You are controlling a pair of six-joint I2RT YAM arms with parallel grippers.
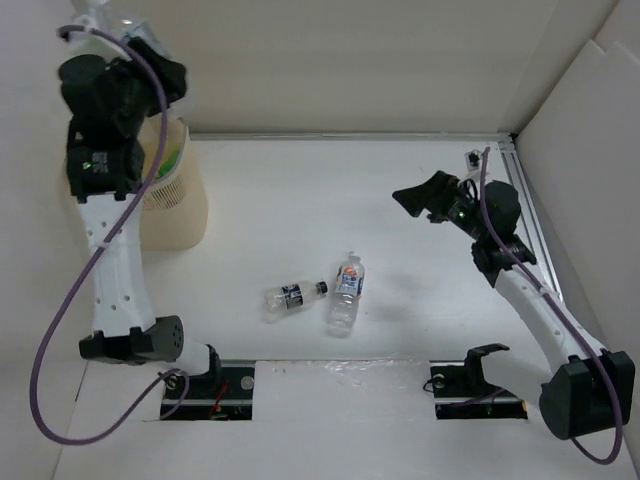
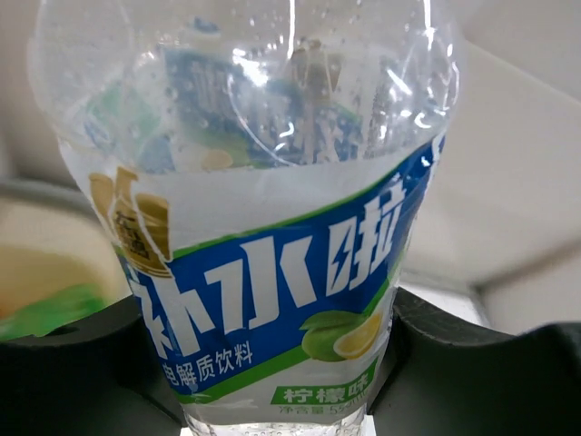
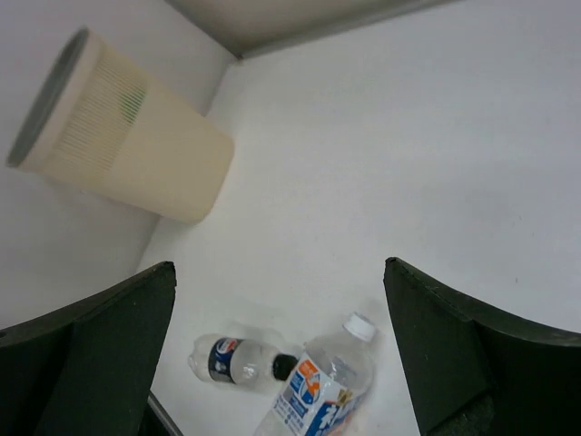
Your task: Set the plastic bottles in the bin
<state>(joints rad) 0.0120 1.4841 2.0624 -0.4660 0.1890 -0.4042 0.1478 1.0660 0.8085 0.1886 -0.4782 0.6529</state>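
My left gripper (image 1: 108, 35) is raised over the beige bin (image 1: 178, 205) at the far left and is shut on a clear bottle with a blue and green label (image 2: 272, 272). The bottle fills the left wrist view between the black fingers (image 2: 454, 363). Something green (image 1: 172, 155) lies inside the bin. Two bottles lie on the table's middle: one with a dark label and black cap (image 1: 293, 296), one with a white cap and blue-orange label (image 1: 346, 292). The black cap points at the other bottle, with a small gap between them. My right gripper (image 1: 420, 195) is open and empty, above the table to their right.
The right wrist view shows the bin (image 3: 136, 154) far left and both lying bottles (image 3: 231, 359) (image 3: 322, 391) below between the open fingers (image 3: 136, 318). White walls close the back and right sides. A metal rail (image 1: 530, 215) runs along the right edge.
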